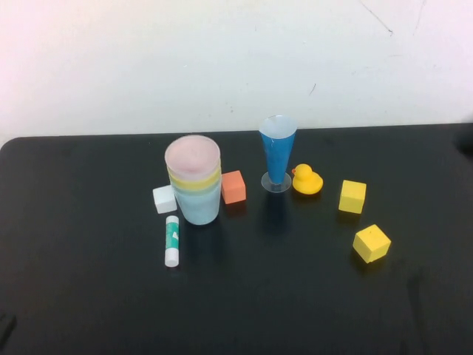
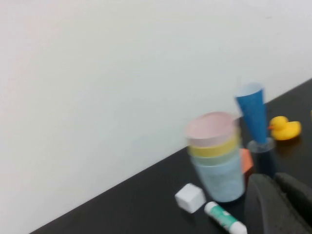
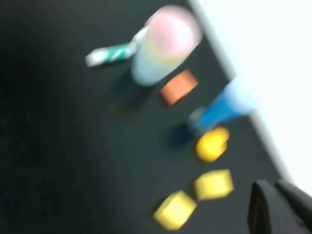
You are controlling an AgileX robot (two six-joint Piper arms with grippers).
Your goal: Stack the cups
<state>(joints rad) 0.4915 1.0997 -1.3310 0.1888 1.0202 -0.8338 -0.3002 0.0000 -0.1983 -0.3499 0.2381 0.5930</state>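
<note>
The cups stand upright before me as one nested stack, pink on top, yellow beneath, light blue outermost, left of the desk's middle, toward its far edge.

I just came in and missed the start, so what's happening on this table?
Nothing is being handled right now. The tapered plastic cups stand nested in one stack, pale pink on top, then yellow, with light blue outermost at the bottom. A white cube and an orange cube flank it, with a green-and-white glue stick in front. The left gripper and right gripper are both shut, empty and drawn back from the stack.
</note>
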